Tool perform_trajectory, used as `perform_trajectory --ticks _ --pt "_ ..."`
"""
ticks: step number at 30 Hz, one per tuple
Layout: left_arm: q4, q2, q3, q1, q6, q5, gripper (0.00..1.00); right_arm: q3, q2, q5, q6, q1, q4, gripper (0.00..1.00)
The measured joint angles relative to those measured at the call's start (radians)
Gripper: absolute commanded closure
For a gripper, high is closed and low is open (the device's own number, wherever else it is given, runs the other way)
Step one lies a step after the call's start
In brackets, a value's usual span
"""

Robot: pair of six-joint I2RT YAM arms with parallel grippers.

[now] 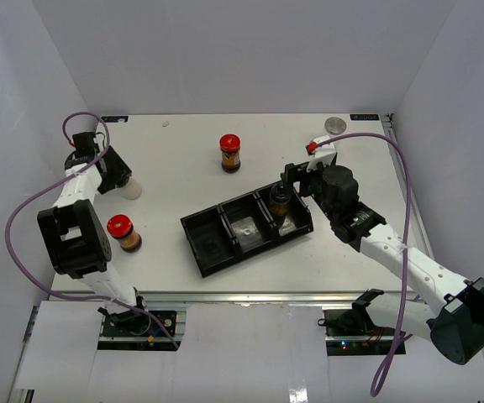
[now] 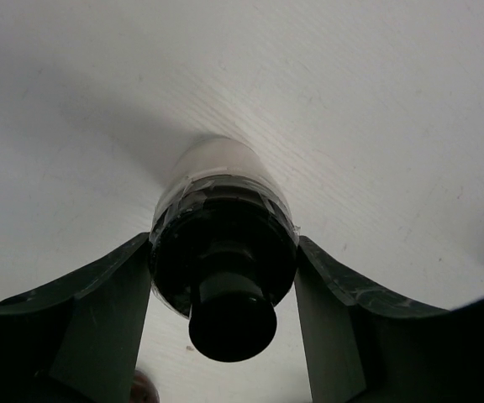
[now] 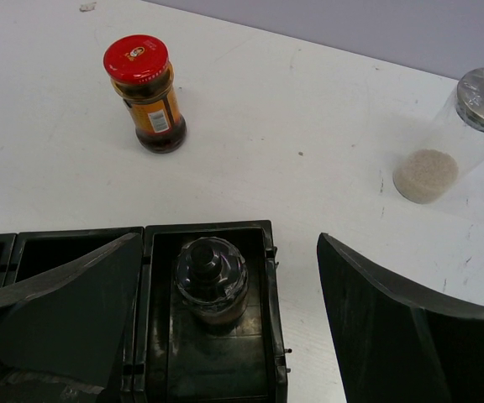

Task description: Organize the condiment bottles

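Hanging wide open, my right pincer (image 3: 225, 252) hovers over the tray (image 3: 208, 228), above its end compartment at three o'clock. A dark shaker (image 3: 211, 281) stands upright there, clear of both jaws. Seen from above, one red-lidded jar (image 1: 230, 153) stands at twelve o'clock from the tray and a second red-lidded jar (image 1: 124, 232) at nine o'clock, both on the table (image 1: 183, 159). The silver-lidded jar (image 1: 335, 126) sits at one o'clock, by the far edge. My left pincer (image 2: 223, 243), at ten o'clock, is narrowed around the black cap of a white shaker (image 2: 221, 164). The pads (image 2: 116, 294) seem to touch it on both sides, though this close view leaves me unsure.
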Motion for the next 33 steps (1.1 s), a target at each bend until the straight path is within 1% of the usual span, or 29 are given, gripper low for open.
perform_trajectory --ticks 3,7,12,18,21,27,33 --pt "-0.058 -0.033 0.013 -0.025 0.004 0.005 1.00 0.003 -0.002 0.003 0.002 0.000 -0.023 0.10" --pt "-0.122 -0.072 0.080 -0.111 0.013 -0.005 1.00 0.004 -0.007 0.003 0.011 0.000 -0.051 0.10" --pt "-0.172 -0.080 0.229 -0.287 0.017 -0.019 1.00 0.005 -0.027 0.010 0.028 0.000 -0.093 0.10" --pt "-0.248 -0.090 0.359 -0.518 0.029 -0.055 1.00 0.016 -0.078 0.127 0.090 -0.009 -0.162 0.10" --pt "-0.281 -0.104 0.389 -0.627 0.033 -0.075 1.00 0.021 -0.110 0.173 0.133 -0.033 -0.203 0.10" --pt "-0.327 -0.164 0.395 -0.823 0.030 -0.126 1.00 0.031 -0.185 0.243 0.214 -0.082 -0.280 0.10" --pt "-0.329 -0.184 0.415 -1.048 0.042 -0.231 1.00 0.048 -0.260 0.292 0.250 -0.106 -0.330 0.10"
